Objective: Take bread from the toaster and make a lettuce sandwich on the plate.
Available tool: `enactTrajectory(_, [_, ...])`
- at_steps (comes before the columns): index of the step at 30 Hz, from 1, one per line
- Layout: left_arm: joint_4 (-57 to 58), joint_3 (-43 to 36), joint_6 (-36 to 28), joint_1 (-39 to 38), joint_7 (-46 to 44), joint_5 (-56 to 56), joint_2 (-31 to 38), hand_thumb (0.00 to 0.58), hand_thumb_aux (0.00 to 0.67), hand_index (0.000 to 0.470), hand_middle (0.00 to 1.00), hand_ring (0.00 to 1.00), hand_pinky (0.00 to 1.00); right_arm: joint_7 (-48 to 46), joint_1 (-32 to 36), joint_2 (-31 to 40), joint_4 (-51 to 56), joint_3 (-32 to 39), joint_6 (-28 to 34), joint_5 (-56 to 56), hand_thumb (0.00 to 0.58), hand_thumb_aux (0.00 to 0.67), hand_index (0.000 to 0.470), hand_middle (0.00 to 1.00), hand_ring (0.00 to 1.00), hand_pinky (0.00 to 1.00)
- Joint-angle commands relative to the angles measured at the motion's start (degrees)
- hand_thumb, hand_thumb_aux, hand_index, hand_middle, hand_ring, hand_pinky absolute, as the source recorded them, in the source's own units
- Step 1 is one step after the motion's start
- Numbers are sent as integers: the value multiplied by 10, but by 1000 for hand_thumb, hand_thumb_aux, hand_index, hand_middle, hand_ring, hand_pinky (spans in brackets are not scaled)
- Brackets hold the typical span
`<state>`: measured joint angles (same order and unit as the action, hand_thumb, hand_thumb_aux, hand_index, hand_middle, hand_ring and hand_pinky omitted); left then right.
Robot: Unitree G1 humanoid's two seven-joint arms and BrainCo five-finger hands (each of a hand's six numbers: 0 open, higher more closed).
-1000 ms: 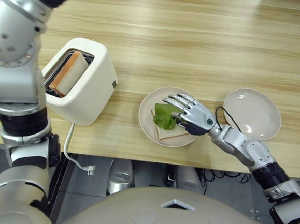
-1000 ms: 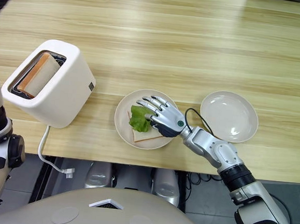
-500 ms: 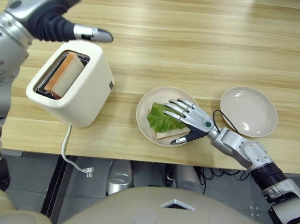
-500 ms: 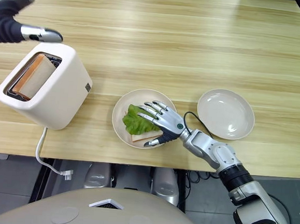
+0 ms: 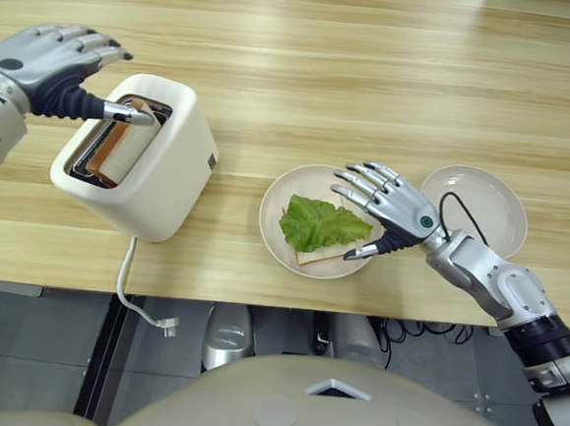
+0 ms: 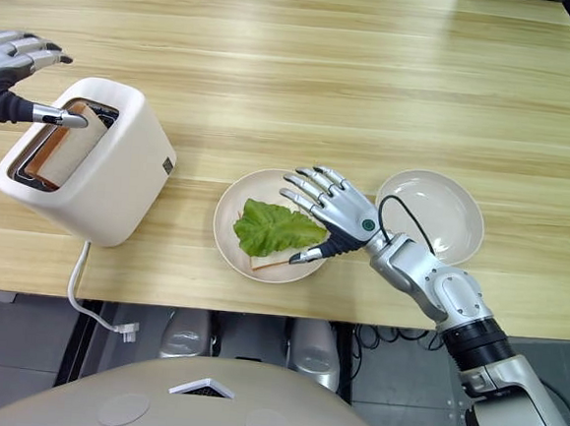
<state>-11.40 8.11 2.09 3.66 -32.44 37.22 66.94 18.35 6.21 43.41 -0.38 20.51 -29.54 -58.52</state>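
Brown bread in toaster, table's left edge: likely light, crumbly, so pinch top edge. My left hand open over slot; right hand spread, empty.

You're looking at a light wooden desk, its grain running left to right across your view. Over on the right, a small pale dish is sitting empty near the desk's front edge. Down on the left, a white cord is trailing over that front edge and dangling below it. Its plug is hanging free above the grey floor.
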Motion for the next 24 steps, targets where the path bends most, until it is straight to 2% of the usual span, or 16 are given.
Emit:
enactTrajectory(1, [13,-23,-6,-10,-21,17,2,0,0,0,0,0,0,-11,1,5,-8,-21,3,10,0,0,0,0,0,0])
enactTrajectory(4, [14,-29,-8,-6,-30,14,-3,18,11,7,0,0,0,-9,0,5,-4,-27,2,8,0,0,0,0,0,0])
enactTrajectory(5, [12,-33,-8,-5,-33,13,-6,136,84,58,0,0,0,-8,-1,6,-3,-29,2,7,0,0,0,0,0,0])
enactTrajectory(6, [11,-38,-7,-5,-36,12,-10,297,202,139,0,0,0,-6,-2,6,-1,-30,2,6,0,0,0,0,0,0])
enactTrajectory(7, [10,-42,-6,-6,-38,13,-13,432,331,227,0,0,0,-5,-2,6,1,-31,3,6,0,0,0,0,0,0])
enactTrajectory(8, [11,-46,-5,-7,-40,13,-16,432,331,227,0,0,0,-3,-2,7,3,-33,3,5,0,0,0,0,0,0])
enactTrajectory(9, [12,-50,-4,-7,-41,13,-18,480,391,269,0,0,0,-1,-2,7,5,-34,3,5,0,0,0,0,0,0])
enactTrajectory(10, [14,-53,-2,-6,-40,14,-19,480,391,269,0,0,0,1,-2,8,7,-35,3,4,0,0,0,0,0,0])
enactTrajectory(11, [15,-53,0,-4,-38,12,-22,580,670,460,0,0,0,2,-2,8,9,-37,3,4,0,0,0,0,0,0])
enactTrajectory(23, [23,-46,18,58,7,5,-51,580,670,460,0,0,0,13,-7,6,13,-47,8,3,0,0,0,0,0,0])
enactTrajectory(24, [26,-46,19,68,10,2,-55,580,670,460,353,353,353,14,-7,6,11,-50,10,4,0,0,0,0,0,0])
